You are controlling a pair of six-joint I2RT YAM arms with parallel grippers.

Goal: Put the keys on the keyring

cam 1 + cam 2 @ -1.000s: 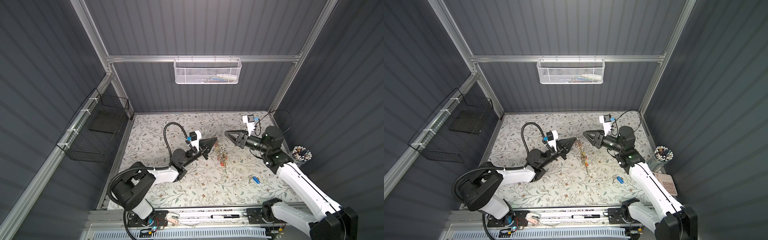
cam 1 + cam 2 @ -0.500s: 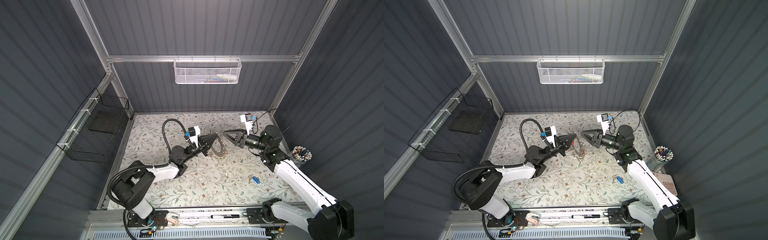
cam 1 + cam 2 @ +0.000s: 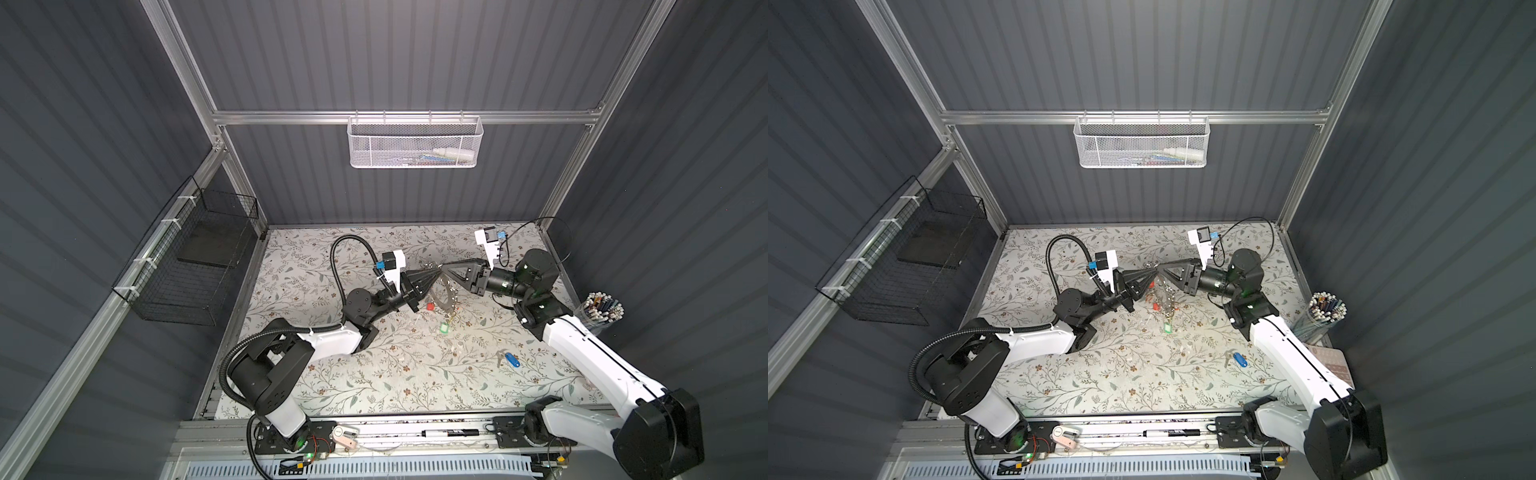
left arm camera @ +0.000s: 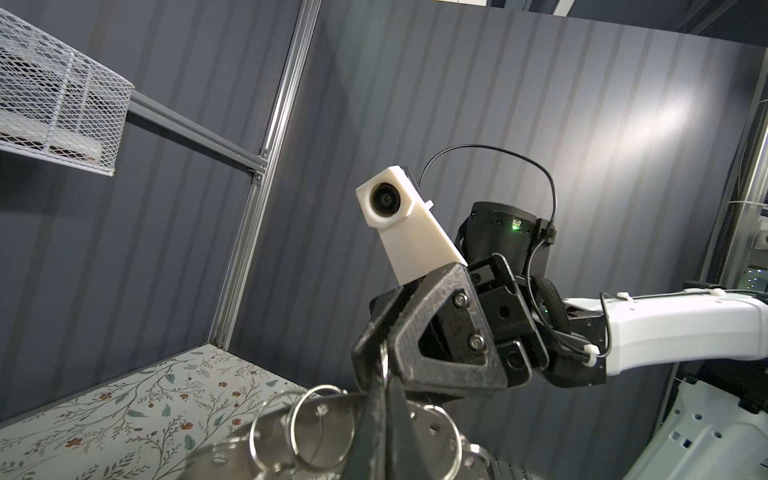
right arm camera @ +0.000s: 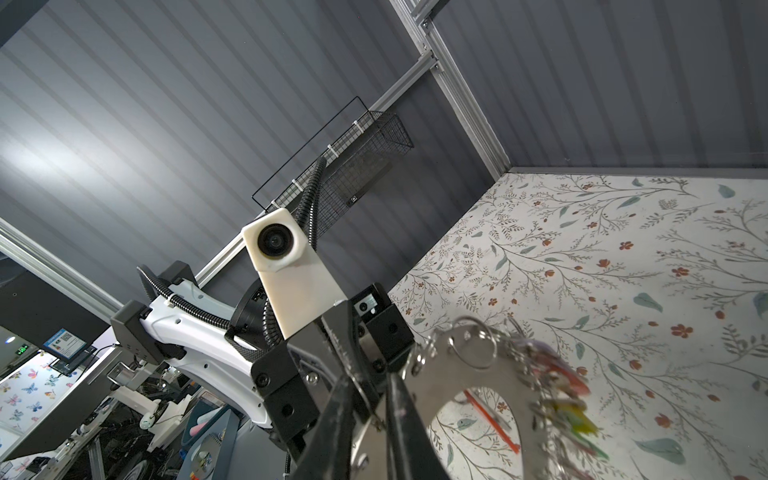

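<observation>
Read as grey metal with a dull satin sheen on the keyring (image 5: 440, 374), brighter polished silver metal on its split rings (image 4: 322, 424). Looked like glossy plastic at the blue tag (image 3: 513, 360) of the keys (image 3: 508, 358). Showed matt black plastic, rough and layered, in the fingers (image 4: 436, 345) of the right gripper (image 4: 370, 365); smooth cream plastic on its camera mount (image 4: 415, 237). Found a matt floral-printed covering on the table (image 3: 374, 374), white-coated metal mesh in the basket (image 3: 413, 145), satin aluminium along the frame rail (image 3: 291, 117), matt ribbed grey wall panels (image 3: 415, 54).

Soft, even light lay over my bench (image 3: 395, 386), shadows faint. Pale glare streaked the grey wall (image 4: 665, 120) on the right. Coloured tags (image 5: 569, 395) on the keyring (image 5: 457, 374) smeared with motion blur.
</observation>
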